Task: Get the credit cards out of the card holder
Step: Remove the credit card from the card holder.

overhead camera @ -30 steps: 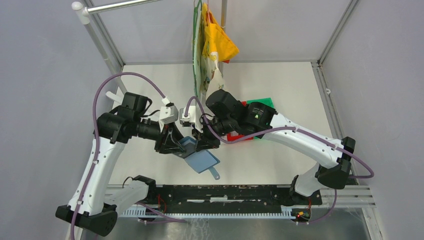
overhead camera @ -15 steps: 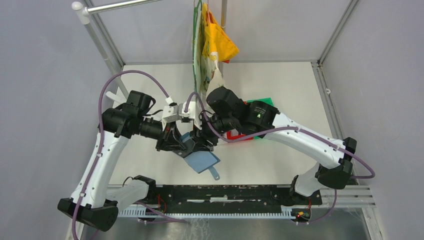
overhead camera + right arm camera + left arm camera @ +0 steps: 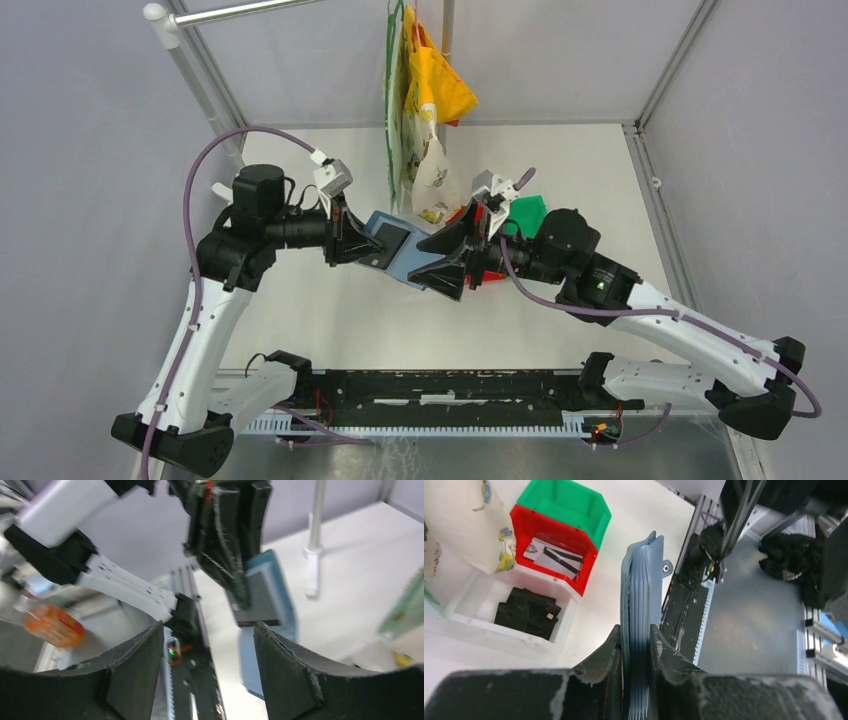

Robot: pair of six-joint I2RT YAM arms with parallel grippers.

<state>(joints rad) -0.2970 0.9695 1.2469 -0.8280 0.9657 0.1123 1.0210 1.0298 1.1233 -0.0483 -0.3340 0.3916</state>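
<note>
Counter (image 3: 580, 170): white, fills mid-frame in the top view.
Card holder (image 3: 404, 257): teal, at centre of the top view, pinched tight by the left fingers (image 3: 599, 665).
Right fingers (image 3: 285, 670): spread wide, at the right end of the holder.
Left-wrist view, upper left: pale credit cards (image 3: 549, 556) in the red bin (image 3: 585, 572), dark ones in the white bin (image 3: 514, 640).

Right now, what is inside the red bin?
Pale grey credit cards with dark stripes lie flat on the floor of the red bin. Its near wall covers part of the floor, and how many cards are stacked cannot be told.
</note>
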